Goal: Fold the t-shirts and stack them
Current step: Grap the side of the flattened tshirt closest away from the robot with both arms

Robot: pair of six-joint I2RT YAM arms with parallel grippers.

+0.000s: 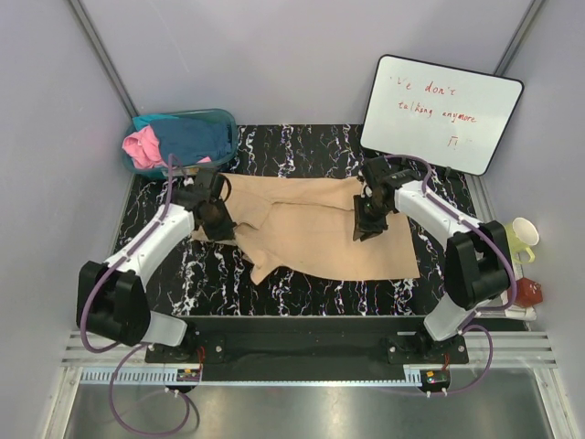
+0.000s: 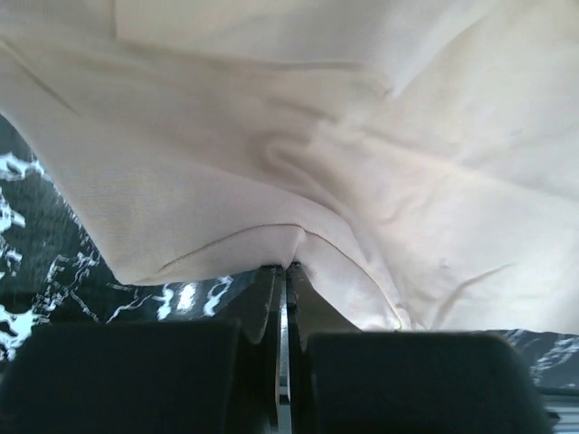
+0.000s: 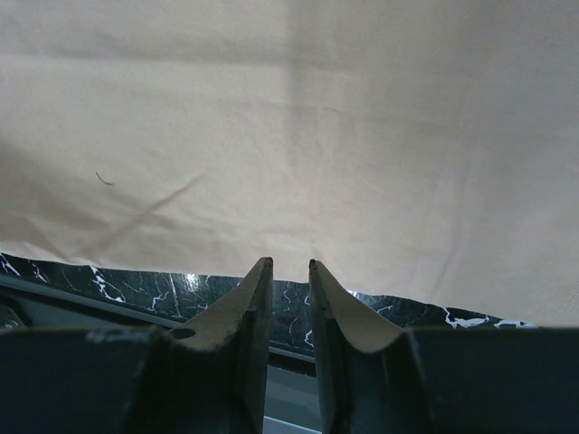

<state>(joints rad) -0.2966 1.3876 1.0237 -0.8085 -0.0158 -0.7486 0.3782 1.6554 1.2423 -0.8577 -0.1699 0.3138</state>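
I have the tan t-shirt (image 1: pixel 320 233) lying across the middle of the counter (image 1: pixel 210 283). It is mostly flat toward the right of the frame but bunched and doubled over at its left end. My left gripper (image 2: pixel 282 268) is clamped on a pinch of that left edge, and the wrist view shows cloth tenting up from the closed tips. My right gripper (image 3: pixel 289 264) sits at the shirt's upper right with its jaws a narrow slit apart and its tips above the cloth. No cloth lies between them. The pink t-shirt (image 1: pixel 142 146) and the dark blue t-shirt (image 1: pixel 194 137) lie in the tub (image 1: pixel 224 116) at upper left. I judge this cloth light, limp and a little clingy, so it will sag and drag from any single pinch. I'd take it at two corners or along a hem, catching both layers, and lift low so the fold runs straight.
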